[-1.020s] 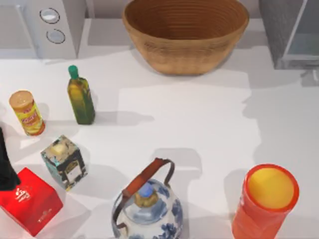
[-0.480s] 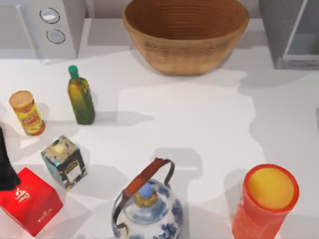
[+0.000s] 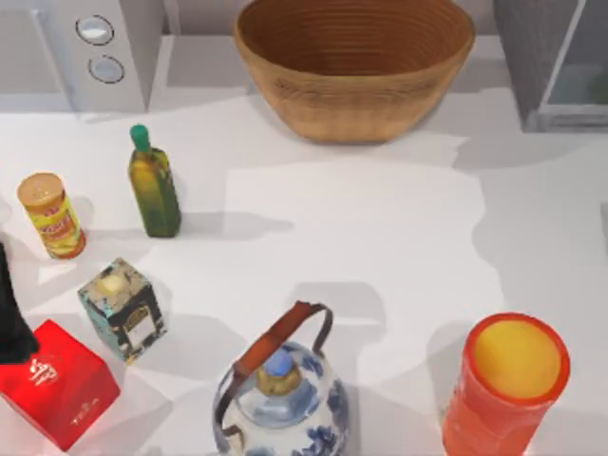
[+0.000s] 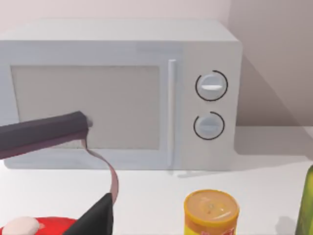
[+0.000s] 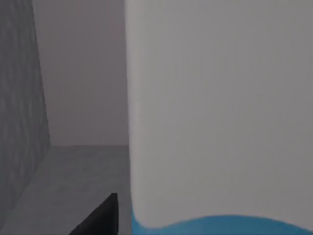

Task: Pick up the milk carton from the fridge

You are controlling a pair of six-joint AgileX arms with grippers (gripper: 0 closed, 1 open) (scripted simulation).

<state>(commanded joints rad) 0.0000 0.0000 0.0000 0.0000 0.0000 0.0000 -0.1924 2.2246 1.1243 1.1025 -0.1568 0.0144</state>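
The white desk (image 3: pixel 380 228) is crowded toward its left and near edges, so the fridge (image 3: pixel 532 57) at the far right corner is the place I have to reach into. My right wrist camera sits inside its grey walls, hard up against the carton (image 5: pixel 220 112) — white face with a sky-blue edge low down, standing on the fridge floor. One dark finger (image 5: pixel 100 218) of the right pincer shows just beside it; whether that pincer is wide or closed on it I cannot tell. The left pincer (image 4: pixel 78 171) hangs parked and open — facing the microwave (image 4: pixel 122 93), above the red box (image 3: pixel 52 394).
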